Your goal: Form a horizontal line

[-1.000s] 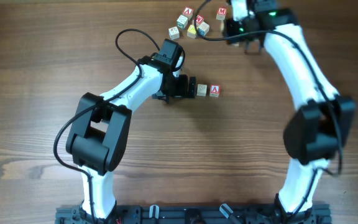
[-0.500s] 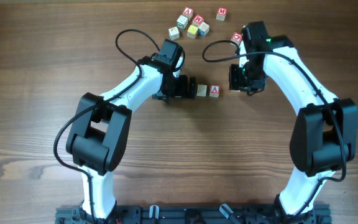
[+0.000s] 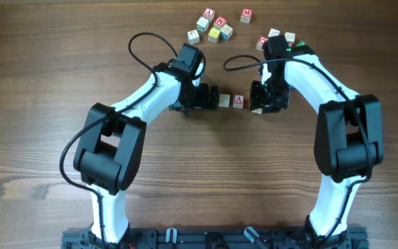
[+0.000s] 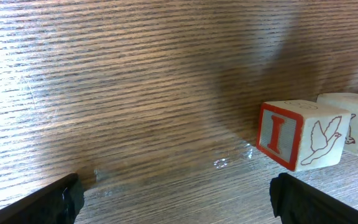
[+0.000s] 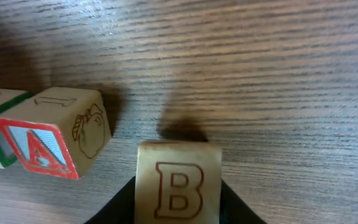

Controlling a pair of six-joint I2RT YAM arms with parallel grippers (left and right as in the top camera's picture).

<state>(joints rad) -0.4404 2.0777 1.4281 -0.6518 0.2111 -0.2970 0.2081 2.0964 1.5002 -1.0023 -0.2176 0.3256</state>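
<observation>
Two wooden letter blocks stand side by side mid-table: a plain-topped block (image 3: 224, 100) and a red A block (image 3: 238, 101). My left gripper (image 3: 213, 97) is open and empty just left of them. In the left wrist view the red I block with a bird (image 4: 297, 134) and its neighbour (image 4: 353, 121) lie ahead of the open fingers (image 4: 188, 199). My right gripper (image 3: 262, 104) is shut on a B block (image 5: 178, 183), held low just right of the A block (image 5: 51, 140).
A cluster of loose letter blocks (image 3: 213, 28) lies at the back, with an M block (image 3: 246, 14) beside it. More blocks (image 3: 273, 33) (image 3: 290, 38) sit behind the right arm. Black cables loop off both arms.
My right arm has swung from the back pile down toward the row, carrying the B block, and is now next to the A block. The left arm has not moved.
</observation>
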